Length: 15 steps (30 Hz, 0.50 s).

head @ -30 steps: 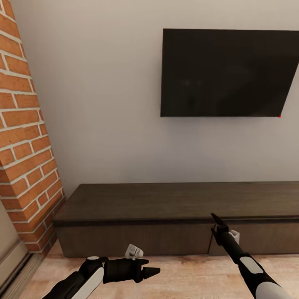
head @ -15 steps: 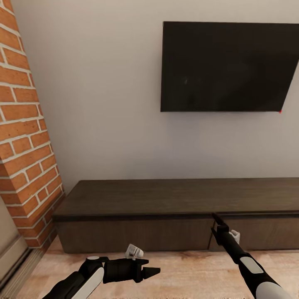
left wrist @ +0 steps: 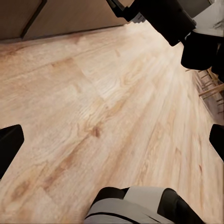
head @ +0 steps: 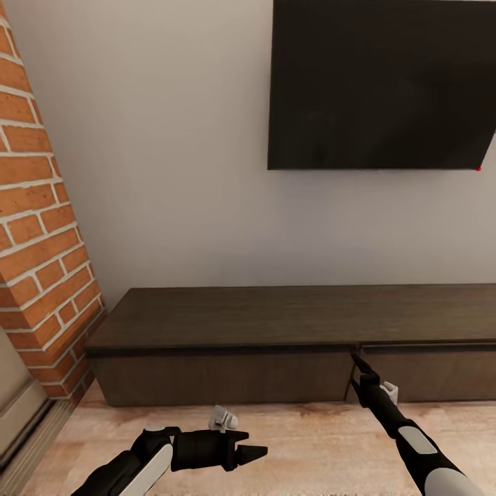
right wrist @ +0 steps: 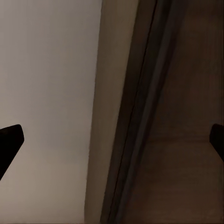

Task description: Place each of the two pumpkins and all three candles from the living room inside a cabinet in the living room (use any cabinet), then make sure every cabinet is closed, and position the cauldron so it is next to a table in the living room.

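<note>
The left gripper (head: pixel 256 452) is hovering low over the wooden floor (head: pixel 303 441), jaws spread and holding nothing. The right gripper (head: pixel 357 362) is reaching toward the cabinet (head: pixel 227 375), fingers parted and empty at the seam under its top, its drawer fronts sitting flush. Behind, a dark television (head: pixel 379 83) is hanging beside a brick column (head: pixel 41 227).

The whole head view has slid over the second: the television (head: pixel 379 83) now runs off the top edge, and the cabinet (head: pixel 227 324) sits higher in the picture, with more wooden floor (head: pixel 303 441) showing beneath it, which reads as the camera moving rather than the furniture. The brick column (head: pixel 38 227) has slipped slightly toward the left edge. Against the cabinet front, the right gripper (head: pixel 359 363) now reaches up to the seam under the cabinet's top.
</note>
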{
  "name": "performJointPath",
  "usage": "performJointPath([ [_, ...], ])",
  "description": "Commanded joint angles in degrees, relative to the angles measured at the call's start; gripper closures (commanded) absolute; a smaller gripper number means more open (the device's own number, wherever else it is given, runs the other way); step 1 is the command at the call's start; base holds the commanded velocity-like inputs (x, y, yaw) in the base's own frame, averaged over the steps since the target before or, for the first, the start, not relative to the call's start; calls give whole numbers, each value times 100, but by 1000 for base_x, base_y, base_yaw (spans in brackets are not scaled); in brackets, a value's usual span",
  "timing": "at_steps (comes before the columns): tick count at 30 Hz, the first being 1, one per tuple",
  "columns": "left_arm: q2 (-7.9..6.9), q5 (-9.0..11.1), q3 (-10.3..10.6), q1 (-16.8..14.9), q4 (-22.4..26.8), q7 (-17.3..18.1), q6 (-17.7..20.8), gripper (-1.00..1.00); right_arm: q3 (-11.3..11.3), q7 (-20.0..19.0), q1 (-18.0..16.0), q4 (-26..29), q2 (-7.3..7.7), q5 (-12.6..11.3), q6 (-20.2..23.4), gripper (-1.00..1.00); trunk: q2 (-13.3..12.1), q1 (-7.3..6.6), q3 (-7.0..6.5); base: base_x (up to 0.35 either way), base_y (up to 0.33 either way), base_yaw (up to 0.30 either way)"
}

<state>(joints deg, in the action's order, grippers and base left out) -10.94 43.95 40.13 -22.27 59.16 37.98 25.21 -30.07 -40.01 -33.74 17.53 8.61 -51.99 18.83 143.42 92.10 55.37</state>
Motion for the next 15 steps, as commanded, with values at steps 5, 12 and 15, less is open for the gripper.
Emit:
performJointPath([
  [5, -4, 61, 17, -5, 0, 29, 46, -100, -17, -8, -2, -4, 0, -43, 50, -100, 10, 11, 117, 0, 0, 0],
  [12, -4, 55, 20, -5, 5, 58, 45, -100, -17, -15, -1, -17, 41, -47, 50, -100, 19, 29, 272, 0, 0, 0],
  [15, -4, 53, 21, -5, 7, 105, 42, -100, -17, -15, -1, -25, 66, -52, 52, -100, 22, 35, 316, 0, 0, 0],
])
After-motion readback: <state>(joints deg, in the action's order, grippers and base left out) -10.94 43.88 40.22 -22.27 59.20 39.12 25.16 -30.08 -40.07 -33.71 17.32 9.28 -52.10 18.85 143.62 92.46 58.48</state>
